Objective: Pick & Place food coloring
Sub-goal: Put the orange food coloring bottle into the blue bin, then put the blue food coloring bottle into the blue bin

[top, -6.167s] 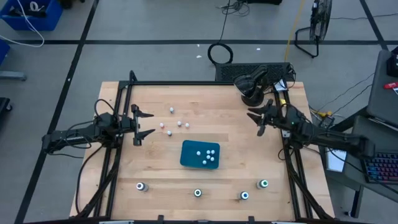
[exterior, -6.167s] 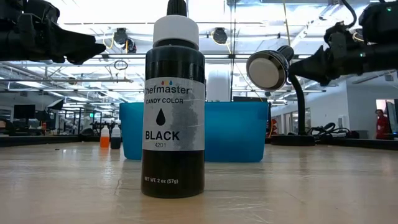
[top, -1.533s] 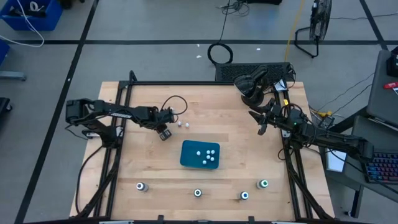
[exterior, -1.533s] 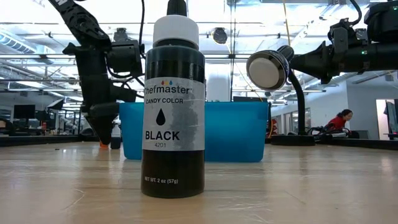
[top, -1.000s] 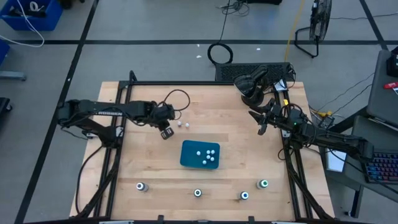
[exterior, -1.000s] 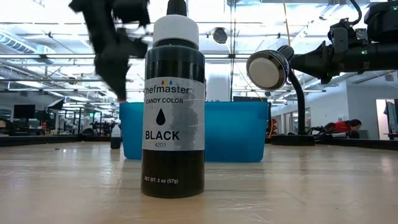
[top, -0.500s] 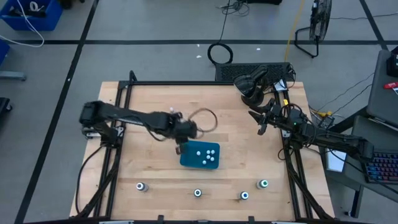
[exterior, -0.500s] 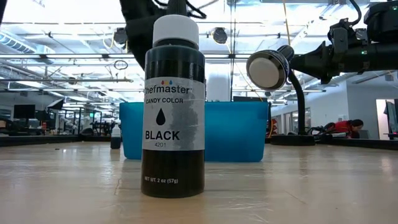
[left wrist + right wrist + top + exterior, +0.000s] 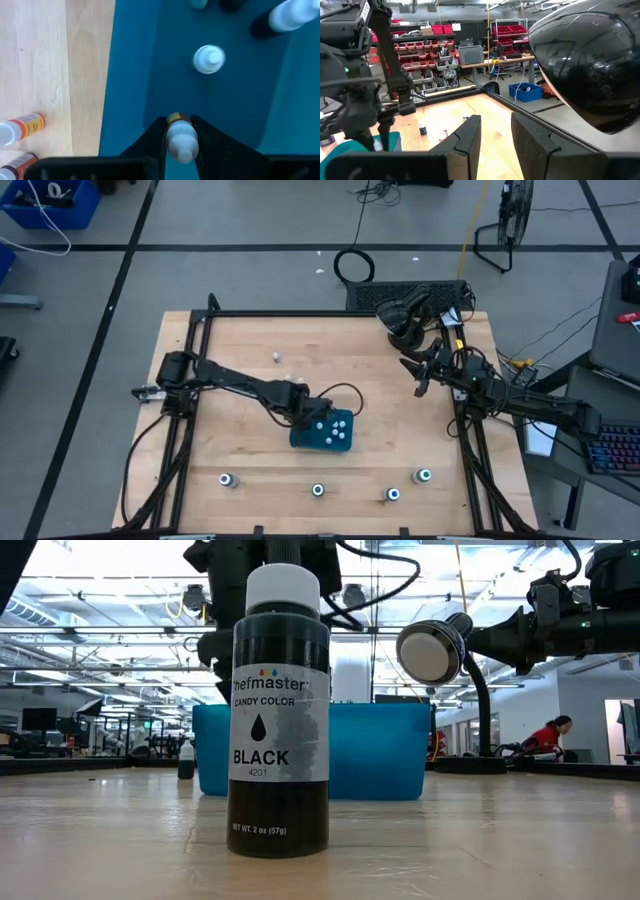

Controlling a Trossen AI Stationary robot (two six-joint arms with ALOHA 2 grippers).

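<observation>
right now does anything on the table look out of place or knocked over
Two small bottles stand upright on the wood just outside the teal tray, and the bottles in the tray stand upright too. Nothing looks spilled or damaged. The left gripper holds another small bottle between its fingers above the tray.

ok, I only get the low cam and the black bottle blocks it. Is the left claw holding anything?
Observer: Yes. In the left wrist view, the left claw is shut on a small white-capped bottle.
Operator: Over the tray?
Observer: Yes, it's above the teal tray, inside its edge. Another white-capped bottle stands in the tray.
Operator: Any left outside?
Observer: Two small bottles stand on the wood beside the tray.
Operator: Right arm?
Observer: The right claw is open and empty at the table's right edge.
</observation>
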